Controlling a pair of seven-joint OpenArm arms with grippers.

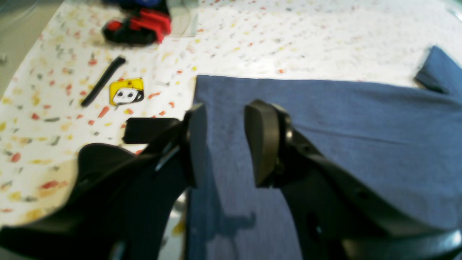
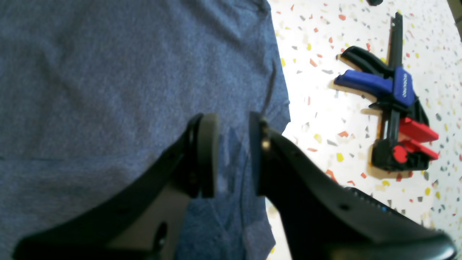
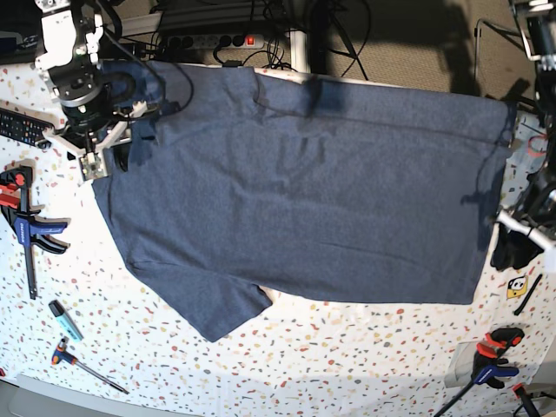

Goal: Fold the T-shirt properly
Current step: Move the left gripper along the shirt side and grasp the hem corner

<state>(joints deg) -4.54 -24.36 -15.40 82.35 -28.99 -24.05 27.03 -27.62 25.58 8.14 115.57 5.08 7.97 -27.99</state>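
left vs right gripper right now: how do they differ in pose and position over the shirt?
The left gripper hangs over the T-shirt at its straight hem edge, with a yellow sticker on the table beside it. The right gripper hangs over the opposite end, by the sleeve, near a blue and red bar clamp. The left's jaws look slightly wider apart. Both are open, with nothing held.

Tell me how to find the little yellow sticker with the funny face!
Start at the big blue T-shirt spread across the speckled table. Go to its straight bottom edge, near the left gripper, and look on the table just past the corner. The yellow sticker lies between a thin black stick and a flat black rectangle; it is the only yellow thing with two eyes.
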